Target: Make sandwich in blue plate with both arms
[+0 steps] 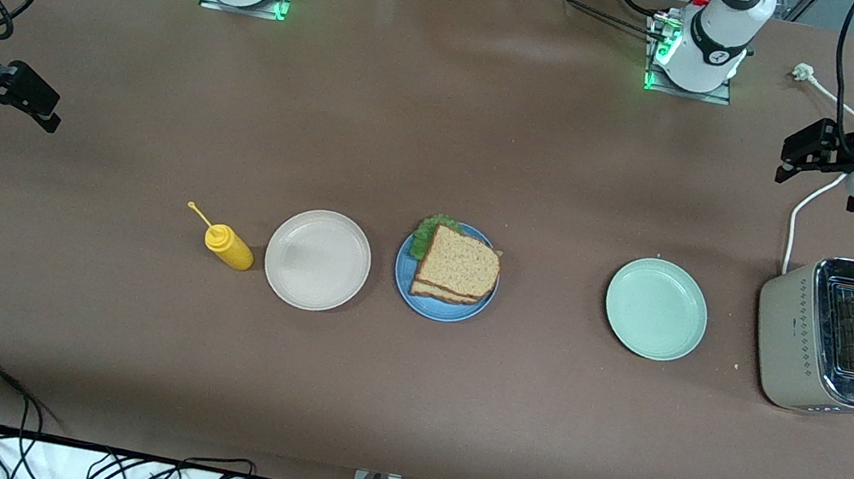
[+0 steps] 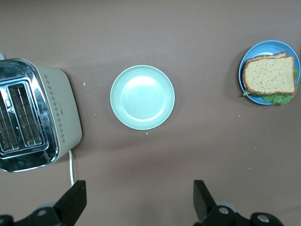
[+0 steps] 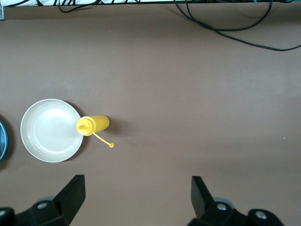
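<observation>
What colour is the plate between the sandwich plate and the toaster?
Pale mint green, plain; the mint-green plate shows best in the left wrist view.

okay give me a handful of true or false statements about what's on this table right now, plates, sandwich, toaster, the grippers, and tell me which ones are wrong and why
1. The sandwich sits on the blue plate. True.
2. The mint-green plate holds a slice of bread. False: nothing lies on it.
3. The yellow squeeze bottle stands beside the off-white plate, toward the right arm's end of the table. True.
4. The left gripper is shut on the sandwich. False: it is open and holds nothing, up near the toaster.
5. The right gripper is open and holds nothing. True.
6. Bread sticks out of the toaster's slots. False: the slots look empty.
</observation>
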`<state>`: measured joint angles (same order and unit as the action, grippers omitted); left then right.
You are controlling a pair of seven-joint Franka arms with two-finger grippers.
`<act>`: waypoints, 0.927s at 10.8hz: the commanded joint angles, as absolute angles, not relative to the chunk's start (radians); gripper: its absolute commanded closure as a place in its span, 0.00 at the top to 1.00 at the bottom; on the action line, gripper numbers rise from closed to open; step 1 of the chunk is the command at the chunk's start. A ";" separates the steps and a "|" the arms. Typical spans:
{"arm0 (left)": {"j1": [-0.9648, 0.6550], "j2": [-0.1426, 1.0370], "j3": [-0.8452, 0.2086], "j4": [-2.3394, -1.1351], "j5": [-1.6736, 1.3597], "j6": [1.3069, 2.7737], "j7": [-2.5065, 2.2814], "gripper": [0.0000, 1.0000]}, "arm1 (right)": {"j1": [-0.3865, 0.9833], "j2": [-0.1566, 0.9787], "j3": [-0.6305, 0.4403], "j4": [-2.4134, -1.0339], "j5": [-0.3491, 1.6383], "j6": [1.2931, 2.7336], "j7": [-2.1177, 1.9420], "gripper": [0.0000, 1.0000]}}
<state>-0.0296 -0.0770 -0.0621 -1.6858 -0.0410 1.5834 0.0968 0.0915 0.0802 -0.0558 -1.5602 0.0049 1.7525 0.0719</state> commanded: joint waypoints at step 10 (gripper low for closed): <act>-0.023 -0.049 -0.075 -1.620 -0.017 1.479 0.043 1.00 | 0.084 0.083 -0.054 -1.543 0.012 1.736 0.058 1.00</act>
<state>-0.0296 -0.0678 -0.0672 -1.6581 -0.0323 1.5083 0.0557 0.0914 0.0803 -0.0558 -1.5602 0.0048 1.7523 0.0719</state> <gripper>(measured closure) 0.000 0.000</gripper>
